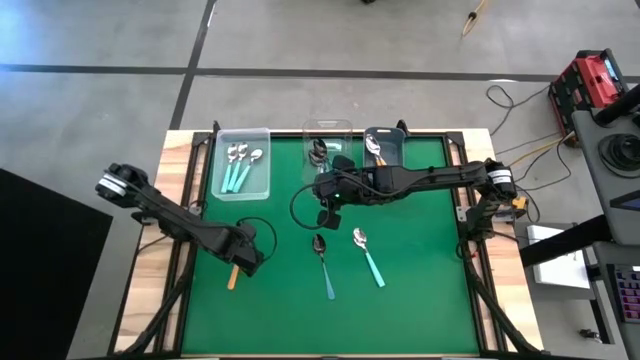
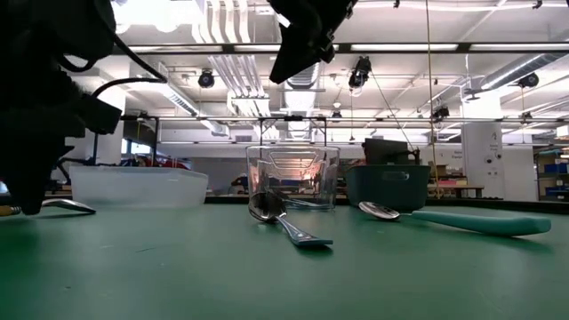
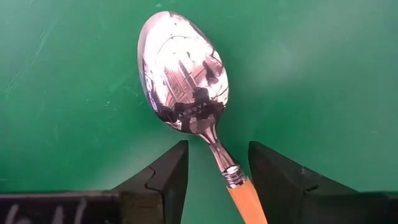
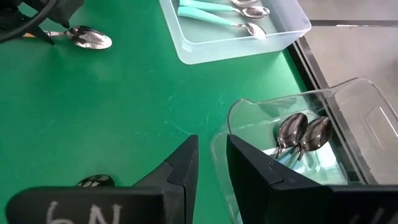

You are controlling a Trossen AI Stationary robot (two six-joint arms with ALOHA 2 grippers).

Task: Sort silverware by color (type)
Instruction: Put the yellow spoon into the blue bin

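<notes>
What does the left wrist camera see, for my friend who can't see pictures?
A shiny orange-handled spoon lies on the green mat. The left gripper has one dark finger on each side of its neck, open, not touching it.

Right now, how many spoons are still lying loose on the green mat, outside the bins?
3: an orange-handled spoon under the left gripper near the mat's left edge, a blue-handled spoon mid-mat, and a teal-handled spoon beside it. The arms may hide more.
</notes>
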